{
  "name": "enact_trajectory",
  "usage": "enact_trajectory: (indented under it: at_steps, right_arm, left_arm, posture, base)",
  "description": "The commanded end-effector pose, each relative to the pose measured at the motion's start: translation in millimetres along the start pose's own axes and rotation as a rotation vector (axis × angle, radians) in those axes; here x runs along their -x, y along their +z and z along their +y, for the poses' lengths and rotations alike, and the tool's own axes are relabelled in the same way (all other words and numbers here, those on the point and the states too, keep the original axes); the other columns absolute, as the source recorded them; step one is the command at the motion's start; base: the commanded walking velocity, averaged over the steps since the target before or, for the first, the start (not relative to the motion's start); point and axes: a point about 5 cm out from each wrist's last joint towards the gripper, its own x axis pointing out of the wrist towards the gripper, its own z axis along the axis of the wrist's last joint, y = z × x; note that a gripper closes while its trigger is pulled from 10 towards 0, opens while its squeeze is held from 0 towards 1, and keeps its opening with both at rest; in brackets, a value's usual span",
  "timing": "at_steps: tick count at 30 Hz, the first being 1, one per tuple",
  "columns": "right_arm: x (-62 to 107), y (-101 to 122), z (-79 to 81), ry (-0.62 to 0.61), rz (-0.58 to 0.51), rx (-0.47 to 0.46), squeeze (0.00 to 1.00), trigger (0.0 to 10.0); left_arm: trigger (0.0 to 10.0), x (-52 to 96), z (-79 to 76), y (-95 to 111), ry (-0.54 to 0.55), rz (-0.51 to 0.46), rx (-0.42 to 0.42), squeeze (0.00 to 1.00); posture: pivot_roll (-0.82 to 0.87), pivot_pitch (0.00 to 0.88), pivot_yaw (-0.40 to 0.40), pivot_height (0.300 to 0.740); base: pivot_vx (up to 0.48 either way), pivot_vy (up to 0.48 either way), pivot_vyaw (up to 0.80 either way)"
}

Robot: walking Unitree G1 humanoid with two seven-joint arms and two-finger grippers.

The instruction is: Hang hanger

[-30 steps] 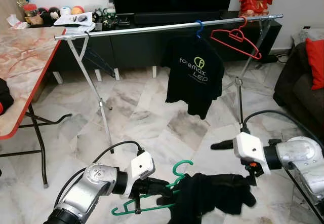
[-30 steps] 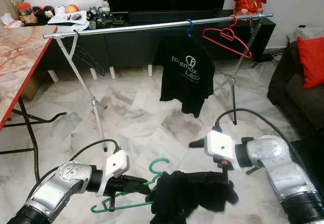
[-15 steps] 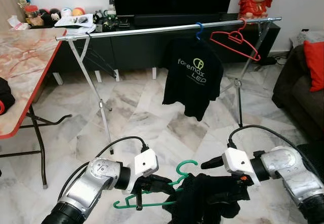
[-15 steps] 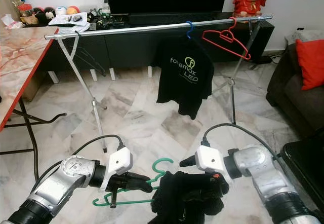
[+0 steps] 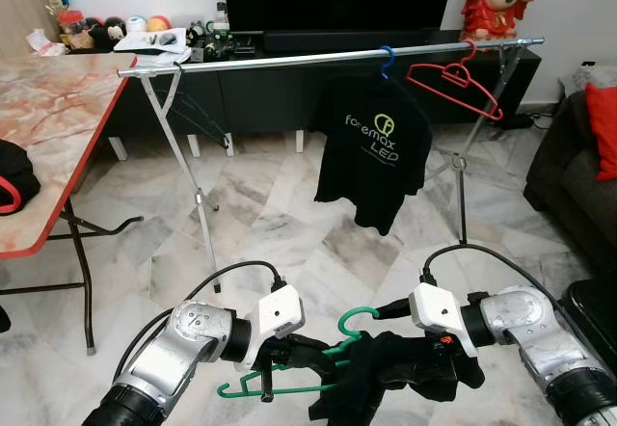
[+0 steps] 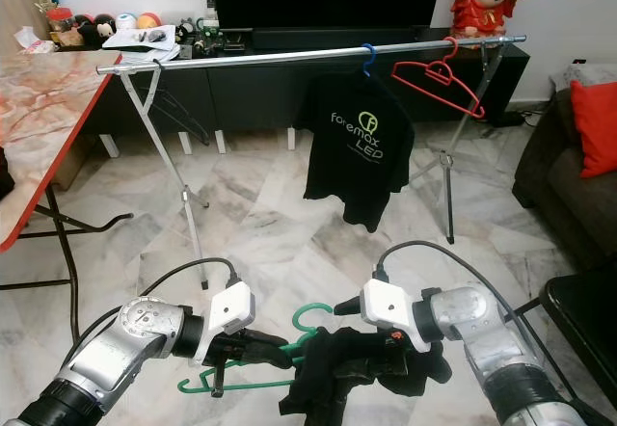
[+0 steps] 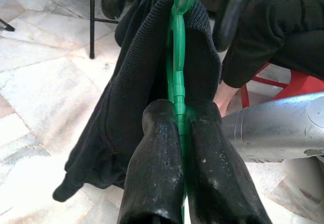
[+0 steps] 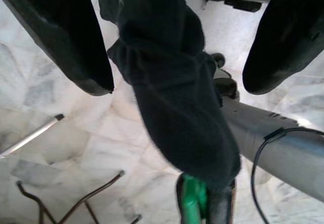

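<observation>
A green hanger (image 5: 352,324) with a black garment (image 5: 381,380) draped over it hangs low above the floor. My left gripper (image 5: 310,357) is shut on the hanger's bar; in the left wrist view the fingers (image 7: 157,148) pinch the green hanger (image 7: 179,46) with the garment (image 7: 134,87) hanging off it. My right gripper (image 5: 424,373) is at the garment's right side, open; in the right wrist view its fingers (image 8: 61,36) stand wide on either side of the garment (image 8: 172,97). The metal rail (image 5: 289,60) runs across the room ahead.
On the rail hang a black T-shirt (image 5: 374,156) on a blue hanger and a bare red hanger (image 5: 455,81). A marble-top table (image 5: 58,127) stands to the left, a dark sofa (image 5: 578,166) to the right, and a TV cabinet (image 5: 260,89) behind the rail.
My right gripper has moved left and down, closing in on the garment on the hanger. The left gripper keeps its hold on the green hanger. The camera has shifted slightly.
</observation>
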Motion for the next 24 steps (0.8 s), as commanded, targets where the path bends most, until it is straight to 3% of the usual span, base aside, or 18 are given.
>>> enact_trajectory:
  at_steps: [1, 3, 4, 5, 6, 7, 8, 24]
  right_arm:
    - [-4.4, 0.2, 1.6, 0.029, 0.003, 0.010, 0.00, 10.0]
    - [-7.0, 0.0, 1.4, 0.030, -0.006, 0.000, 0.00, 10.0]
    - [-8.1, -0.4, 1.0, 0.028, -0.006, -0.004, 0.00, 6.2]
    - [-9.1, -0.8, 0.7, 0.024, -0.004, -0.006, 0.00, 6.2]
    - [-10.0, -1.5, 0.3, 0.023, -0.003, -0.010, 0.00, 2.7]
    - [-10.0, -1.5, 0.3, 0.023, -0.003, -0.010, 0.00, 2.7]
    - [-10.9, -2.4, 0.3, 0.022, -0.006, -0.020, 0.00, 0.0]
    - [-13.3, -7.5, -0.4, 0.015, -0.014, -0.058, 0.00, 0.0]
  left_arm:
    - [10.0, 0.3, 2.7, 6.9, -0.003, -0.013, -0.029, 0.00]
    - [10.0, 0.3, 2.7, 7.2, -0.002, -0.013, -0.030, 0.00]
    - [10.0, 0.2, 2.8, 7.4, -0.002, -0.013, -0.031, 0.00]
    - [10.0, 0.2, 2.9, 7.6, -0.002, -0.013, -0.032, 0.00]
    - [10.0, 0.2, 3.1, 8.1, -0.003, -0.014, -0.033, 0.00]
    - [10.0, 0.2, 3.1, 8.1, -0.003, -0.014, -0.033, 0.00]
    - [10.0, 0.3, 3.3, 8.7, -0.003, -0.015, -0.035, 0.00]
    - [10.0, 0.0, 5.6, 15.0, -0.004, -0.022, -0.059, 0.00]
  posture:
    - [-0.06, 0.065, -0.011, 0.740]
    - [-0.06, 0.068, -0.011, 0.740]
    - [-0.06, 0.069, -0.012, 0.740]
    - [-0.06, 0.069, -0.012, 0.740]
    - [-0.05, 0.073, -0.013, 0.740]
    - [-0.05, 0.073, -0.013, 0.740]
    - [-0.05, 0.073, -0.013, 0.740]
    - [-0.05, 0.086, -0.014, 0.740]
  base:
    - [0.000, 0.000, 0.00]
    - [0.000, 0.000, 0.00]
    - [0.000, 0.000, 0.00]
    - [0.000, 0.000, 0.00]
    - [0.000, 0.000, 0.00]
    - [0.000, 0.000, 0.00]
    - [0.000, 0.000, 0.00]
    - [0.000, 0.000, 0.00]
